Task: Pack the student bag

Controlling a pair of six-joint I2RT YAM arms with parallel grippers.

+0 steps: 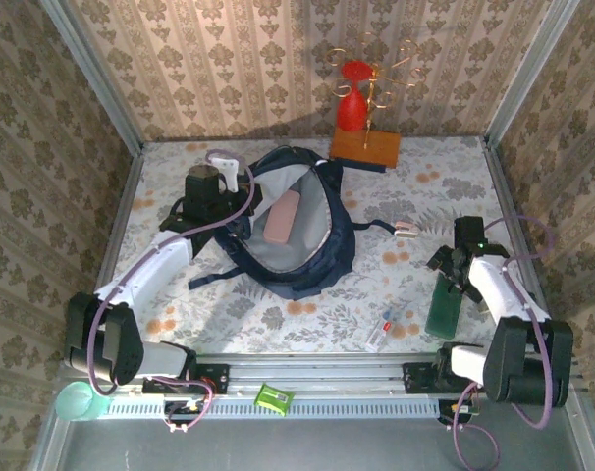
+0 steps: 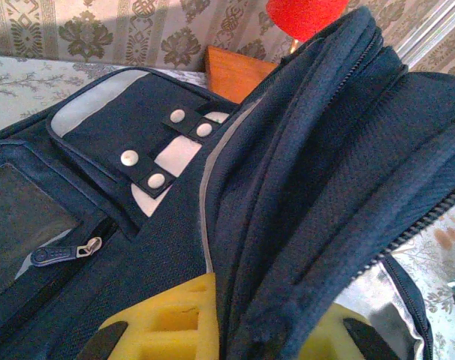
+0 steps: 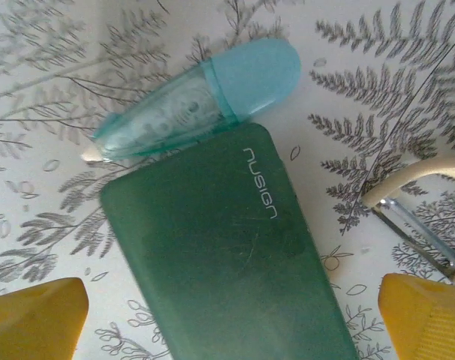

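Bag (image 1: 332, 250) pinched at the rim — right gripper (image 3: 227, 322) wide over a green case (image 3: 220, 247)
It's laid open in the middle of the table (image 1: 445, 191), a navy fold clamped tight in the left gripper (image 2: 246, 334). The right fingers are spread either side of the case, off to the bag's right — a teal tape roller (image 3: 197, 101) is touched by its end.

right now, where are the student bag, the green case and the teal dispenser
student bag (image 2: 302, 187), left wrist view, navy side fabric
green case (image 3: 227, 262), right wrist view, middle of its lid
teal dispenser (image 3: 167, 112), right wrist view, its clear body
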